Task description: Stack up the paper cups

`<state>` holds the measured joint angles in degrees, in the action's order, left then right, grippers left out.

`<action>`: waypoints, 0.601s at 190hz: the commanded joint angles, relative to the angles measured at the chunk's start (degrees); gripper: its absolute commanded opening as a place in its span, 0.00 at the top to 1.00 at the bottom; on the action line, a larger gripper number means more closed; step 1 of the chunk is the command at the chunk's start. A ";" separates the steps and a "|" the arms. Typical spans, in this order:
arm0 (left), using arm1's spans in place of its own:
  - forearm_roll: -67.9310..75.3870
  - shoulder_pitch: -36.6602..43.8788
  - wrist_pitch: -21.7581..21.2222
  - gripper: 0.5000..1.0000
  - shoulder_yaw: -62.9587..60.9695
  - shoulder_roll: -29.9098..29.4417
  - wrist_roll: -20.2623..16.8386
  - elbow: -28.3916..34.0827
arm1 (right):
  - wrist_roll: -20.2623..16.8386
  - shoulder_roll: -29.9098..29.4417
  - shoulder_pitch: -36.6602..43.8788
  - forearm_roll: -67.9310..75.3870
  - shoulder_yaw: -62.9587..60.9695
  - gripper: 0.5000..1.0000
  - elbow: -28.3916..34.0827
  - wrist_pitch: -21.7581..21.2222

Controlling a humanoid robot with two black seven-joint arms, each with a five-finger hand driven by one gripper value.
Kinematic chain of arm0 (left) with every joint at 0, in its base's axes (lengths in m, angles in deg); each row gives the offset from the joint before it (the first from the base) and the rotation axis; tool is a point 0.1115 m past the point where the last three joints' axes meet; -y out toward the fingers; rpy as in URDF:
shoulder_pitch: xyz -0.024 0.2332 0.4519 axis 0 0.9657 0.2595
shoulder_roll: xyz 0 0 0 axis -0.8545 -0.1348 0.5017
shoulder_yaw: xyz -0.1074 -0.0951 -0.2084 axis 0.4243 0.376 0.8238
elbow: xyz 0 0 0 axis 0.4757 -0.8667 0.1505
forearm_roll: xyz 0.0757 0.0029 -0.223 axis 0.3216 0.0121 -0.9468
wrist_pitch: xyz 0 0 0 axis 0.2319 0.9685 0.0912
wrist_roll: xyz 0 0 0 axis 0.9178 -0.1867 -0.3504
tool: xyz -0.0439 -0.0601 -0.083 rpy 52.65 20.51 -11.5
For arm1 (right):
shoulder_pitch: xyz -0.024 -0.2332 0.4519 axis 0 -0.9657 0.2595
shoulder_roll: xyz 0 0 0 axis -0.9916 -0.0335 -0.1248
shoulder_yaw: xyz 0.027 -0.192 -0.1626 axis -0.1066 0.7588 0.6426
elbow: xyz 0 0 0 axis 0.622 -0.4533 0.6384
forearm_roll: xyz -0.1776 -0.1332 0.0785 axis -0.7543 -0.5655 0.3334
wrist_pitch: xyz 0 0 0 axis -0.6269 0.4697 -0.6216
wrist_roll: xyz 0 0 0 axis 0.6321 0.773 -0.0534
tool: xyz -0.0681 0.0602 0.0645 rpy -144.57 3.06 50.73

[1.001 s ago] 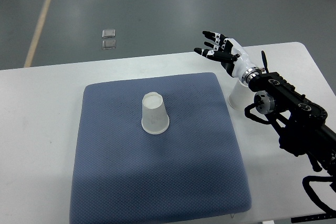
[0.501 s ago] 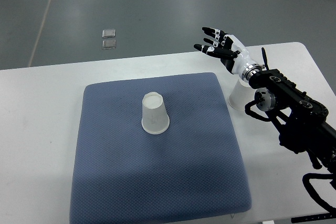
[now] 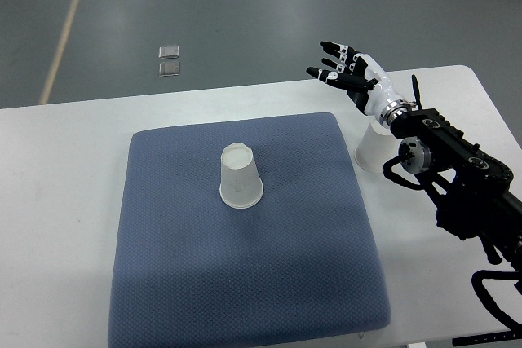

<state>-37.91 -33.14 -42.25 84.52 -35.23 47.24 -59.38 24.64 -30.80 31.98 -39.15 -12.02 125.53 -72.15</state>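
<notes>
Right hand [image 3: 349, 76] raised over the table's [image 3: 65, 169] far edge, fingers spread and holding nothing, forearm crossing above a partly hidden paper cup [image 3: 371, 149].

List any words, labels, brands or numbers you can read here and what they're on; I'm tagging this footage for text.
None can be read.
Paper cup on the mat: plain white, no print visible.
Second cup, partly behind the right hand's arm: no print visible.
Blue mat, white table: blank.

No legible text anywhere.
</notes>
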 commanded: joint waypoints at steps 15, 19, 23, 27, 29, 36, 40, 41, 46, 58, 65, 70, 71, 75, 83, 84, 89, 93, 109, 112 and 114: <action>0.00 -0.01 -0.01 0.00 -0.03 0.00 0.00 0.03 | 0.05 -0.15 0.14 0.00 -0.34 0.15 0.07 0.27; 0.00 -0.01 -0.01 0.00 0.06 0.00 0.00 0.03 | 0.05 -0.15 0.23 0.00 -0.34 0.15 0.07 0.27; 0.00 -0.01 -0.01 0.00 0.06 0.00 0.00 0.03 | 0.05 -0.15 0.32 0.00 -0.34 0.15 0.07 0.18; 0.00 -0.01 -0.01 0.00 -0.03 0.00 0.00 0.03 | -0.04 -0.07 0.40 0.00 -0.34 0.15 0.16 0.18; 0.00 -0.01 -0.01 0.00 -0.03 0.00 0.00 0.03 | -0.04 -0.07 0.40 0.00 -0.34 0.15 0.16 0.10; 0.00 -0.01 -0.01 0.00 -0.03 0.00 0.00 -0.05 | -0.04 0.20 0.49 0.00 -0.26 0.15 0.25 -0.08; 0.00 -0.01 -0.01 0.00 -0.03 0.00 0.00 0.03 | -0.04 0.29 0.49 0.00 -0.26 0.15 0.34 -0.17; 0.00 -0.01 -0.01 0.00 -0.03 0.00 0.00 0.03 | -0.04 0.29 0.49 0.00 -0.26 0.15 0.34 -0.17; 0.00 -0.01 -0.01 0.00 -0.03 0.00 0.00 0.03 | -0.04 0.55 0.58 0.00 -0.26 0.15 0.51 -0.34; 0.00 -0.01 -0.01 0.00 0.06 0.00 0.00 0.03 | -0.04 1.08 0.67 -0.18 -0.08 0.15 0.69 -0.61; 0.00 -0.01 -0.01 0.00 0.06 0.00 0.00 0.03 | -0.04 2.04 0.76 -0.18 0.27 0.15 0.78 -1.31; 0.00 -0.01 -0.01 0.00 0.06 0.00 0.00 0.03 | -0.04 2.75 0.76 -0.26 0.62 0.15 0.86 -2.01; 0.00 -0.01 -0.09 0.00 -0.03 0.00 0.00 0.03 | -0.04 3.09 0.84 -0.26 0.71 0.15 0.86 -2.45; 0.00 -0.01 -0.10 0.00 0.06 0.00 0.00 0.03 | 0.05 3.80 0.93 -0.61 0.97 0.15 0.95 -3.41; 0.00 -0.01 -0.01 0.00 0.06 0.00 0.00 -0.05 | 0.05 5.38 0.93 -1.05 1.15 0.16 1.39 -5.52; 0.00 -0.01 -0.01 0.00 0.06 0.00 0.00 -0.05 | 0.05 5.38 0.93 -1.05 1.15 0.16 1.39 -5.53; 0.00 -0.01 -0.01 0.00 0.06 0.00 0.00 0.03 | 0.05 6.61 0.93 -1.32 1.41 0.16 2.09 -6.84; 0.00 -0.01 -0.01 0.00 -0.03 0.00 0.00 0.03 | 0.05 7.66 1.02 -1.58 1.85 0.16 2.53 -7.64; 0.00 -0.01 -0.01 0.00 -0.03 0.00 0.00 0.03 | 0.22 12.32 2.77 -4.21 5.27 0.16 3.50 -9.83; 0.00 -0.01 -0.01 0.00 -0.03 0.00 0.00 0.03 | 0.49 13.64 3.13 -5.18 6.15 0.16 3.68 -10.36; 0.00 -0.01 -0.01 0.00 -0.03 0.00 0.00 0.03 | 0.75 14.25 3.39 -5.71 6.59 0.16 3.76 -10.71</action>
<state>-37.91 -33.14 -42.30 84.55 -35.23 47.24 -59.35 24.63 -22.28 33.45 -41.35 -9.31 128.19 -79.92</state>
